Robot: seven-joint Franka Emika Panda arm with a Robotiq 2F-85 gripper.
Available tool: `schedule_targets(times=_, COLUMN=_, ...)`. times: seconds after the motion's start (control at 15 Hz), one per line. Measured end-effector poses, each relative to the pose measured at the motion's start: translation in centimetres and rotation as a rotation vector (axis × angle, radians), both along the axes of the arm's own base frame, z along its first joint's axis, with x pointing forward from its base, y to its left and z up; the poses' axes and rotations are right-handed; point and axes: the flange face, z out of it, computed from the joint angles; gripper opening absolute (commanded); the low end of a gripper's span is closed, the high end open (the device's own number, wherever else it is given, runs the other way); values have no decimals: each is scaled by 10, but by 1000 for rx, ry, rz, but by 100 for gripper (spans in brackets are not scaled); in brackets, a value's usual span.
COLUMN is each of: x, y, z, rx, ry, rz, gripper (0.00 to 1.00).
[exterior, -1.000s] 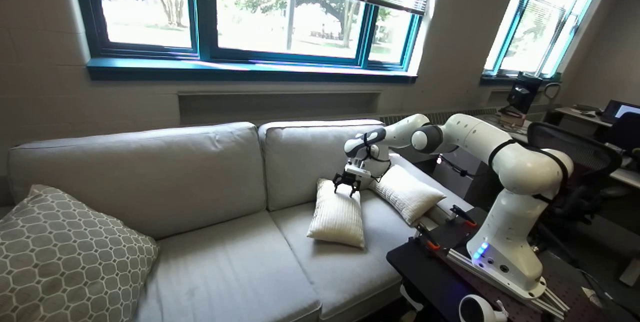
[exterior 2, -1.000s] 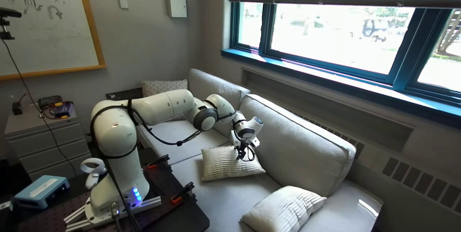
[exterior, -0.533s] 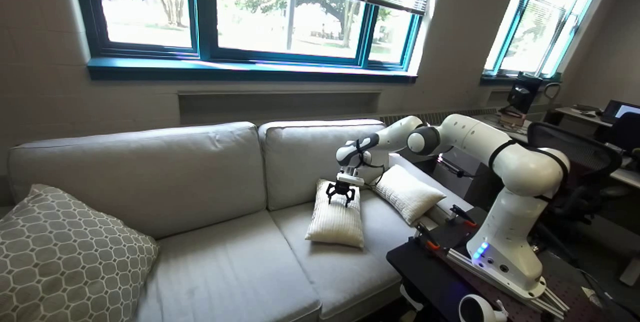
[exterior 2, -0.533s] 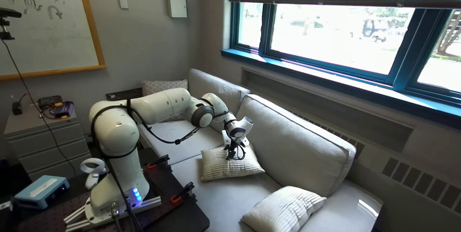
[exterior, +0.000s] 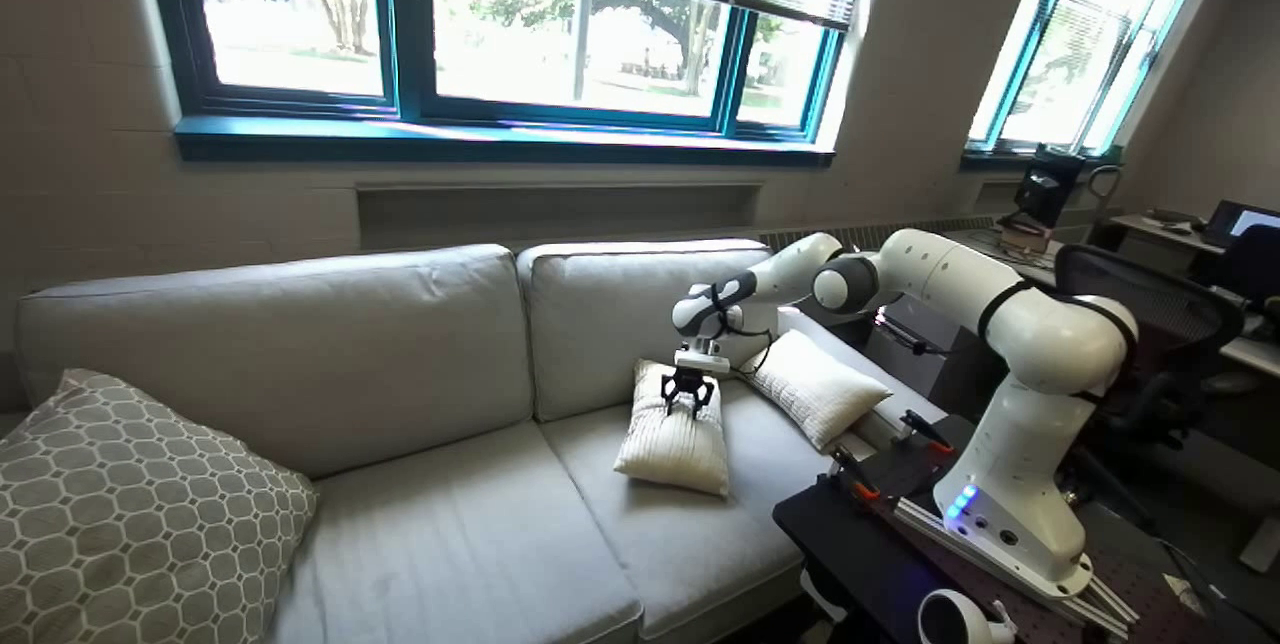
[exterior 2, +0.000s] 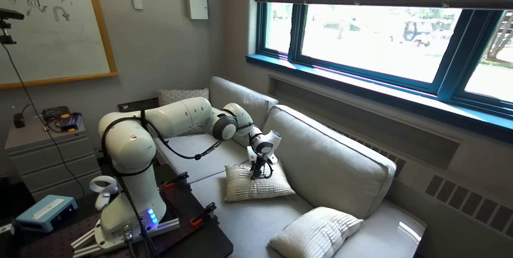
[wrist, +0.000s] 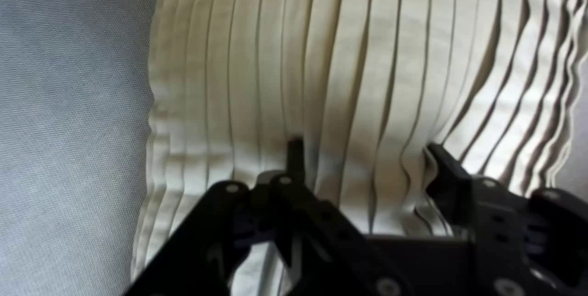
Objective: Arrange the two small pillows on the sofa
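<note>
An off-white pleated pillow (exterior: 672,459) lies tilted on the seat of the light grey sofa (exterior: 440,524); it also shows in an exterior view (exterior 2: 240,188) and fills most of the wrist view (wrist: 321,57). My gripper (exterior: 683,412) points down onto its upper part. In the wrist view the fingertips (wrist: 365,146) stand apart, pressed into the cover, with bunched pleats squeezed between them. The second off-white pillow (exterior: 815,389) leans by the sofa arm near the robot, also seen in an exterior view (exterior 2: 316,232); it is out of the wrist view.
A larger grey patterned cushion (exterior: 150,514) rests at the far sofa end. The sofa's back cushion (exterior 2: 328,162) rises close behind the gripper. The robot's dark table (exterior: 850,534), with orange-tipped clamps (exterior 2: 203,214), stands against the sofa front. A chair (exterior: 1150,314) is behind the robot.
My gripper first moved down and away from the sofa back, along the pillow. Its fingers have since come closer together, and the pillow cover has creased between them.
</note>
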Motion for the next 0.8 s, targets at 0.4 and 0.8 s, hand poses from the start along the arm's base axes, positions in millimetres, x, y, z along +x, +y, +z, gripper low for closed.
schedule_targets(times=0.4, x=1, y=-11, z=1, rx=-36, ry=9, rz=-53, gripper=2)
schedule_targets(times=0.8, x=10, y=-11, z=11, rx=-58, ry=1, rz=-114, gripper=4)
